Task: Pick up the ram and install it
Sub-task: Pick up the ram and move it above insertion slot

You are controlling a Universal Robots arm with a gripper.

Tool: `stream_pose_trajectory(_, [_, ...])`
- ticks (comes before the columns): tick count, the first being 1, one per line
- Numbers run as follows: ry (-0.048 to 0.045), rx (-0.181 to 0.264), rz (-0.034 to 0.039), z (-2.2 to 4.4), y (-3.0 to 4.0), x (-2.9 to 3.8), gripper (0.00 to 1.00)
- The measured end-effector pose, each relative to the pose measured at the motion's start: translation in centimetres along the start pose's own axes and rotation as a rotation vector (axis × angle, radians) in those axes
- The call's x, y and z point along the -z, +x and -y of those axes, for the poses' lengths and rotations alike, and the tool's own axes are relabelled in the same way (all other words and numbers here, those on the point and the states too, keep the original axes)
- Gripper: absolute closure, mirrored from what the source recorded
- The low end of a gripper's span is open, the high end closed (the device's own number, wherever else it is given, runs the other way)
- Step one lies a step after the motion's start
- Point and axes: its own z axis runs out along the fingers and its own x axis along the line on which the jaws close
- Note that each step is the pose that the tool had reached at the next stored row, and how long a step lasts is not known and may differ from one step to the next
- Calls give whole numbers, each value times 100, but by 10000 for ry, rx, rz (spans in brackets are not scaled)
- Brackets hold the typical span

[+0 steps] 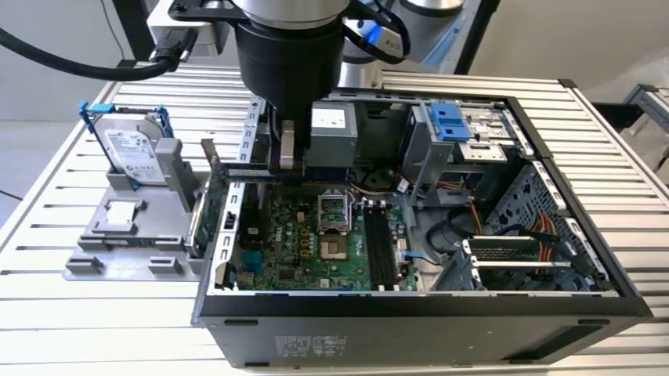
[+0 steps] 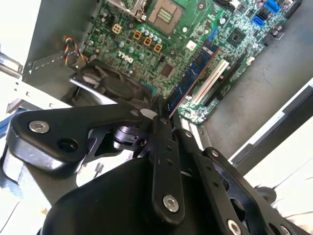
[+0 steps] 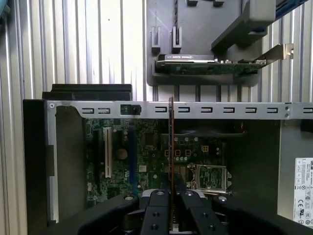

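Observation:
The ram [image 1: 240,169] is a thin dark blue stick, held level and on edge over the back left part of the open computer case [image 1: 418,309]. My gripper [image 1: 287,164] is shut on it, coming straight down from above. In the second wrist view the ram [image 2: 194,69] juts out from my gripper [image 2: 161,111] above the green motherboard [image 2: 146,54]. In the first wrist view the ram [image 3: 171,142] shows edge-on, rising from my gripper [image 3: 171,198]. The long black memory slots [image 1: 378,252] lie lower on the motherboard [image 1: 298,254], apart from the stick.
A grey fixture [image 1: 121,235] left of the case holds a silver hard drive [image 1: 131,153] in a blue frame and a green expansion card [image 3: 210,64] with a metal bracket. Inside the case are the processor socket [image 1: 332,215], orange cables [image 1: 522,235] and a drive cage [image 1: 460,133].

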Motion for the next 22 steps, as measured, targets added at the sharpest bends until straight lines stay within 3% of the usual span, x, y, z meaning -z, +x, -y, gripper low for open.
stream_pose_trajectory(22, [-15, -1, -1, 389, -11, 4, 100])
